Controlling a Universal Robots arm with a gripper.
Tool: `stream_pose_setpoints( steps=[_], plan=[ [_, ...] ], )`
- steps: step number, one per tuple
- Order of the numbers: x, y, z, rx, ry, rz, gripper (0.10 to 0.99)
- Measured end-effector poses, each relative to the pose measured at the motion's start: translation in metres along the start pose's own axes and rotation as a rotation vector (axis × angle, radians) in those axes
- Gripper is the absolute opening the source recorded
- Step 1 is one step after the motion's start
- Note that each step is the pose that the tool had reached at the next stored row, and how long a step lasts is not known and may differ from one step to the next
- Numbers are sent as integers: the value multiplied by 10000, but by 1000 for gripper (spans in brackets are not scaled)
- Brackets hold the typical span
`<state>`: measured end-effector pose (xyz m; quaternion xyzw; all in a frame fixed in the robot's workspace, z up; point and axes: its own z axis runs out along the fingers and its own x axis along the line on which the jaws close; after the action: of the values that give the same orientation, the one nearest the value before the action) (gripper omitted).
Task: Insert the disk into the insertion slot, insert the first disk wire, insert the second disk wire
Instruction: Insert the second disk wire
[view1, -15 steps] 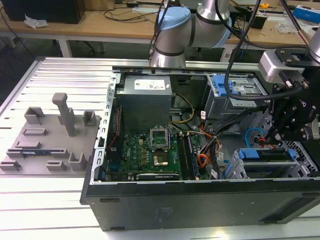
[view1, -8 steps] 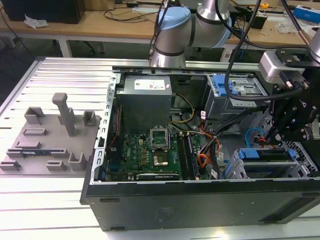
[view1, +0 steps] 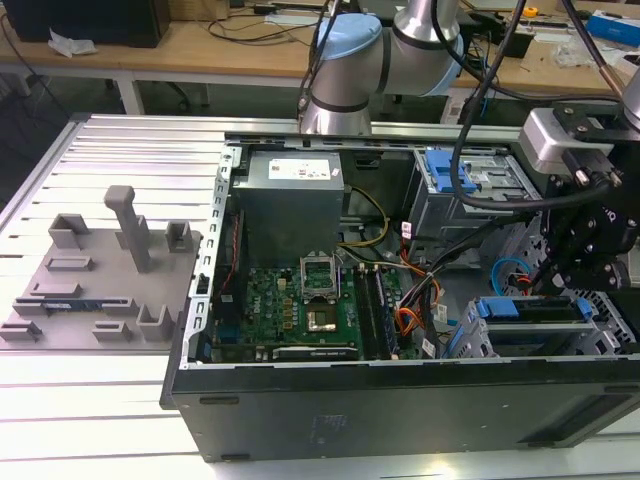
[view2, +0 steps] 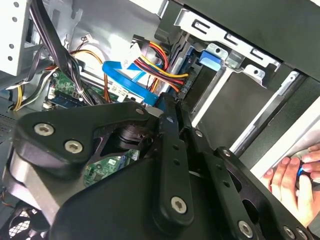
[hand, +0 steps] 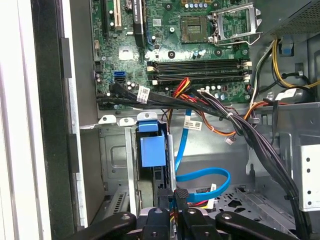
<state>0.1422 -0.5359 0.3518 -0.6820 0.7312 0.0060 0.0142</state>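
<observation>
The disk, in its blue carrier (hand: 151, 150), sits inside the insertion slot (hand: 116, 162), a grey metal cage at the case's front corner (view1: 600, 335). My gripper (hand: 180, 196) hangs right at the disk's rear end with its fingers drawn together on the dark end connector of the second disk wire (hand: 202, 176), the light-blue flat cable looping beside it. In the second wrist view the same cable (view2: 125, 77) curves up to the closed fingertips (view2: 176, 116). The first disk wire (view2: 160, 67), an orange, red and black bundle, runs to the disk's end next to the fingers.
The motherboard (hand: 190, 45) and thick black cable bundles (hand: 260, 150) lie close around the cage. A taller bay with a blue latch (view1: 450, 170) stands behind. A person's hand (view2: 295, 180) rests outside the case wall. A grey fixture plate (view1: 100, 270) lies on the exterior view's left.
</observation>
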Motion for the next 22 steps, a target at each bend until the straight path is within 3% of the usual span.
stream_pose_setpoints(
  steps=[13, 22],
  plan=[
    [26, -17, 50, 0, -2, 1, 161],
    [40, 2, 138, 18, 5, -61, 161]
  ],
)
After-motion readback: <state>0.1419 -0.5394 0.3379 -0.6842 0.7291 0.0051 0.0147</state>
